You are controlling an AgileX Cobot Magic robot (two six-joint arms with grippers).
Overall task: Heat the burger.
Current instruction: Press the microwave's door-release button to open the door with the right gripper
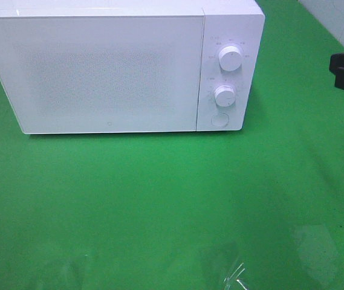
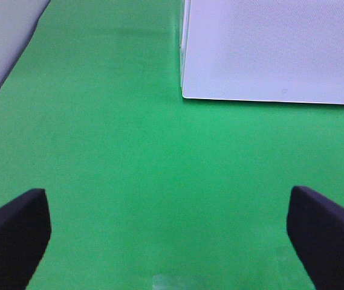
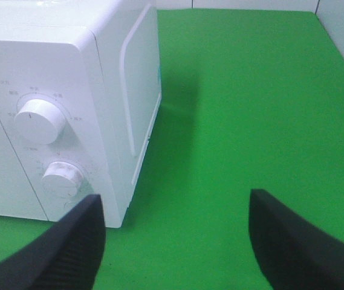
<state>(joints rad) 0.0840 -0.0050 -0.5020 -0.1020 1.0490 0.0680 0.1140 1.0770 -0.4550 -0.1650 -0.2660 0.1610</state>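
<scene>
Tabletop (image 1: 159,199) fills most of what we see: a flat, matte green sheet, smooth and evenly lit, with a pale shiny patch (image 1: 235,275) at its near edge that we cannot identify. White tiled wall (image 1: 335,18) borders it at the far right corner.

At the back stands a white microwave (image 1: 99,72), a boxy body with rounded corners and a glossy shell. Its door (image 1: 93,75) is shut and carries a fine dotted grain across the middle. On the control strip to the right sit an upper knob (image 1: 230,58) and a lower knob (image 1: 225,94), both round and smooth, with a round button (image 1: 219,119) below them.

We see the left gripper (image 2: 167,199) spread wide over bare green, near the microwave's left front corner, nothing between its dark, blunt fingers (image 2: 14,235). The right gripper (image 3: 173,205) is also spread apart and empty, just beside the knob side of the microwave.

We cannot tell where the burger is; no view shows it.
</scene>
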